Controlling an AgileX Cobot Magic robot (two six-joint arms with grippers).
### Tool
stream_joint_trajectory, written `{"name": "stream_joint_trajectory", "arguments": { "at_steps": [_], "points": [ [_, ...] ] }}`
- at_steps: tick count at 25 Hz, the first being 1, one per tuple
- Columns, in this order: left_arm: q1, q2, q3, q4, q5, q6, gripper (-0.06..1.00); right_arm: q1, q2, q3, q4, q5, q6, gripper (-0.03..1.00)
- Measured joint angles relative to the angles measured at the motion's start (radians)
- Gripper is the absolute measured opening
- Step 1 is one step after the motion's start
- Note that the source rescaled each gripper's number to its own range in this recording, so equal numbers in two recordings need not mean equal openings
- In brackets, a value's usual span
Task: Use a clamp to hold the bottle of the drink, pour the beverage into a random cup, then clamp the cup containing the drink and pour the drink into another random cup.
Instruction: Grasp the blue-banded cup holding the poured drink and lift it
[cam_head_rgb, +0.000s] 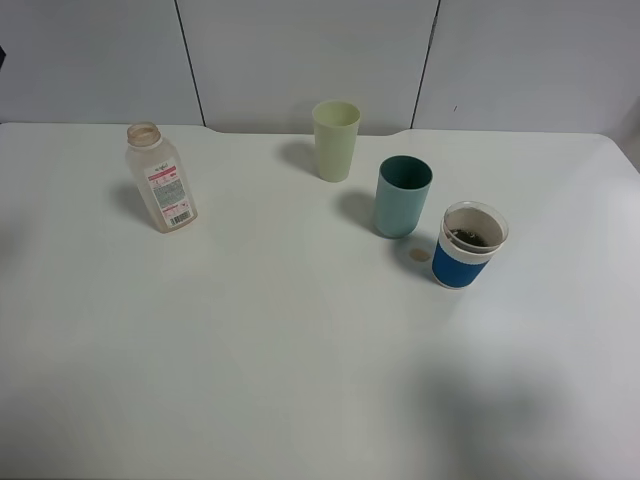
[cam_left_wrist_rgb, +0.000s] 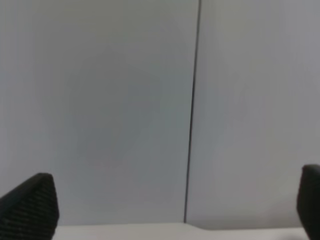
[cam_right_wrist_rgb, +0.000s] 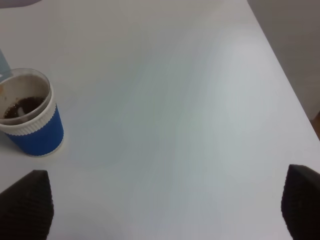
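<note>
black right gripper (cam_right_wrist_rgb: 165, 202) stood spread wide and empty, the blue cup (cam_right_wrist_rgb: 31, 117) near one finger (cam_right_wrist_rgb: 25, 205), untouched. left gripper (cam_left_wrist_rgb: 175, 202) gaped empty too.

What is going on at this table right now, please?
Nothing is being held at the moment. The left pincer and right pincer are both open and empty. The bottle stands uncapped on the table. The blue cup has something dark at its bottom, next to the teal cup, with the green cup further back.
</note>
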Motion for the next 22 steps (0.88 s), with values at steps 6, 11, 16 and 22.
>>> {"name": "stream_joint_trajectory", "arguments": {
  "at_steps": [6,11,16,22],
  "points": [
    [0.0,-0.238,-0.157,0.0,0.523,0.023,0.94,0.0,0.0,0.0,0.0,0.0,0.0,0.73],
    [0.0,-0.421,-0.242,0.0,0.884,0.023,0.93,0.0,0.0,0.0,0.0,0.0,0.0,0.73],
    [0.0,-0.555,-0.271,0.0,1.133,0.023,0.93,0.0,0.0,0.0,0.0,0.0,0.0,0.73],
    [0.0,-0.676,-0.352,0.012,1.317,0.02,0.93,0.0,0.0,0.0,0.0,0.0,0.0,0.73]
  ]
}}
